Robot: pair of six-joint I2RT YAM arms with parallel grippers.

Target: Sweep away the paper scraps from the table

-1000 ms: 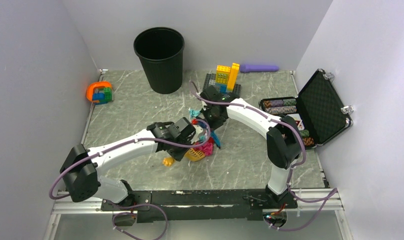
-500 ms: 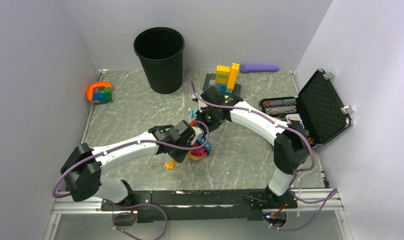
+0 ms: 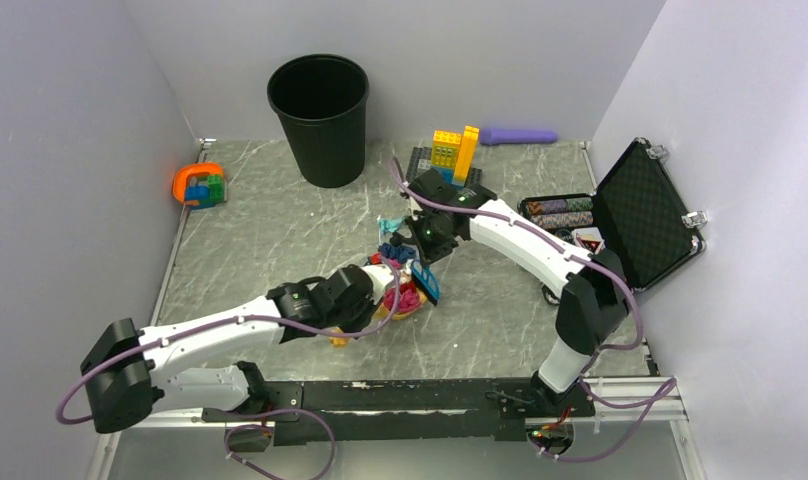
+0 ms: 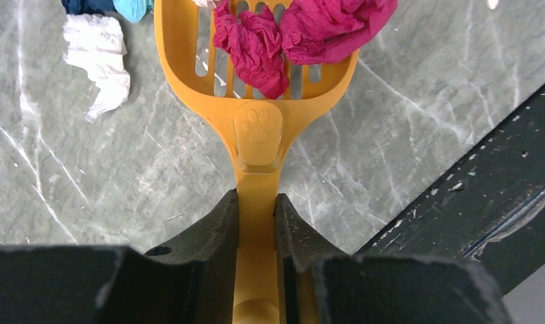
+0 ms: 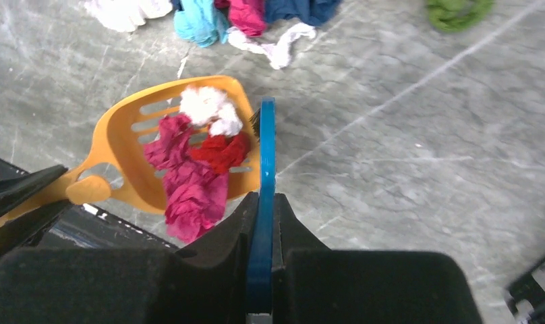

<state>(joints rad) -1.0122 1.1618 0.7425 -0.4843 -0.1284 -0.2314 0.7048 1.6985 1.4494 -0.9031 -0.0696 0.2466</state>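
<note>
My left gripper (image 4: 257, 202) is shut on the handle of a yellow slotted scoop (image 4: 256, 101). Magenta paper scraps (image 4: 324, 27) lie in the scoop, and a white scrap (image 4: 98, 57) lies on the table (image 4: 425, 88) beside it. My right gripper (image 5: 262, 199) is shut on a flat blue brush (image 5: 266, 155), whose end stands at the scoop's (image 5: 121, 145) open edge. Pink, red and white scraps (image 5: 195, 182) fill the scoop. More scraps (image 5: 249, 13) are heaped on the table beyond, with a green scrap (image 5: 459, 10) apart. From above, the scoop (image 3: 408, 300) sits mid-table.
A black bin (image 3: 318, 115) stands at the back. Stacked bricks (image 3: 453, 152) on a dark baseplate are behind the right arm. An open black case (image 3: 640, 215) with poker chips lies on the right. An orange holder with bricks (image 3: 200, 185) sits far left.
The left gripper has turned a little while still holding the scoop. The right gripper has raised the blue brush a little at the scoop's right edge.
</note>
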